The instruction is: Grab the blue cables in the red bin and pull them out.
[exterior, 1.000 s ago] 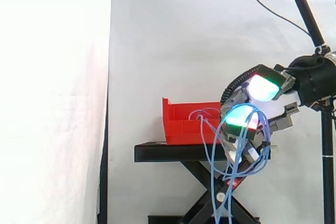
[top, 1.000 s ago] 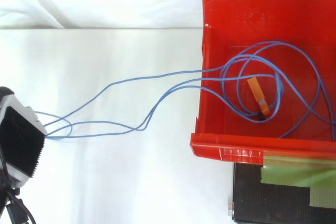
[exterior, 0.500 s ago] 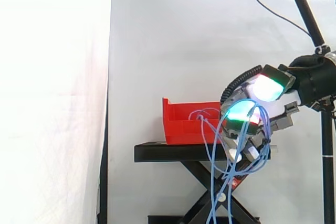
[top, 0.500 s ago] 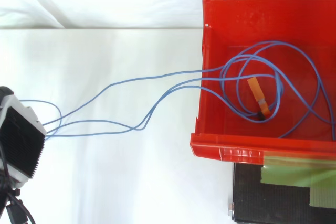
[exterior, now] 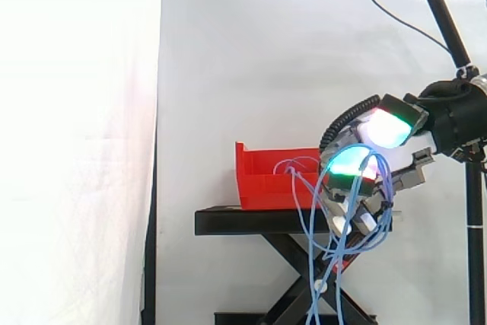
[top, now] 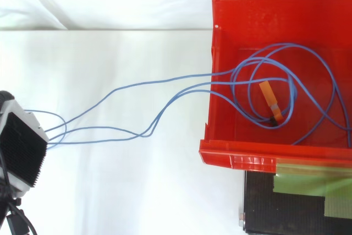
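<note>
Right of the red bin point(exterior: 262, 180), well apart from it, with the hand point(exterior: 364, 188) curled tight round the blue cables point(top: 144, 134) to draw strands over the wall; loops lying inside, probably needing more pull.

A white curtain point(exterior: 251, 51) (brightly lit at left) hangs behind a black scissor stand point(exterior: 259, 222).
</note>
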Robot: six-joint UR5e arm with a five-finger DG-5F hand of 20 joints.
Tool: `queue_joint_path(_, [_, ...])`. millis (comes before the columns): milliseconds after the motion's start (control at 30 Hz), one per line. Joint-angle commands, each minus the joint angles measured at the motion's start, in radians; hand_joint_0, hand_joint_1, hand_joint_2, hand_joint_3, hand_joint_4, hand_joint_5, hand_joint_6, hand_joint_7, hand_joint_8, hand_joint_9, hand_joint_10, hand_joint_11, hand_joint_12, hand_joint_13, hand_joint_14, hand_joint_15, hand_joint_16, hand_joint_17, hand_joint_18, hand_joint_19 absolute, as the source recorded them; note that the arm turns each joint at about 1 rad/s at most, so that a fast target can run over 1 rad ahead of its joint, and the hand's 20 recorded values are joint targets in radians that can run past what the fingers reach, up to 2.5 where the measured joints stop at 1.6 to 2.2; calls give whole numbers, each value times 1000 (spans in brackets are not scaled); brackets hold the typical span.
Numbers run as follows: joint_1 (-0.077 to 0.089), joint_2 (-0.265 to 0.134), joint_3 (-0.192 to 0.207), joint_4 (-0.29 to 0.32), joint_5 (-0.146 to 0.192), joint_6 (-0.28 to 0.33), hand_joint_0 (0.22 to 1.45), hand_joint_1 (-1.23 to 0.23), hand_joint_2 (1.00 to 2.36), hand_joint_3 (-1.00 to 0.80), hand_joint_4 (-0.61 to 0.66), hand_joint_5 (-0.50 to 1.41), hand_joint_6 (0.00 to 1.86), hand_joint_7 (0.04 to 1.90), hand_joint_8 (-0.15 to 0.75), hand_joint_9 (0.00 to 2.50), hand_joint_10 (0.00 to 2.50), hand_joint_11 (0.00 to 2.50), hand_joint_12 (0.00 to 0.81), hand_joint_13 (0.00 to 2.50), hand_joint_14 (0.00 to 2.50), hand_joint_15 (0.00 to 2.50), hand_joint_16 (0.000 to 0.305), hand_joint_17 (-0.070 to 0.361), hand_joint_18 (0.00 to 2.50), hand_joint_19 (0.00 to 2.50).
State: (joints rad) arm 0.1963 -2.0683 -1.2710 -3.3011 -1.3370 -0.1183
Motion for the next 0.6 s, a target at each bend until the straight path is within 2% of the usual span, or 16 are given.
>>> queue_joint_path(0, [0, -1, -1, 1, -1, -1, 616, -1043, 1000, -1000, 254, 895, 457, 653, 250, 848, 30, 904, 363, 703, 23, 678, 58, 131, 651, 940])
queue_joint_path(567, [0, 1, -1, 1, -1, -2, 616, -1004, 1000, -1000, 245, 955, 432, 671, 248, 887, 29, 878, 364, 715, 25, 673, 58, 130, 655, 937])
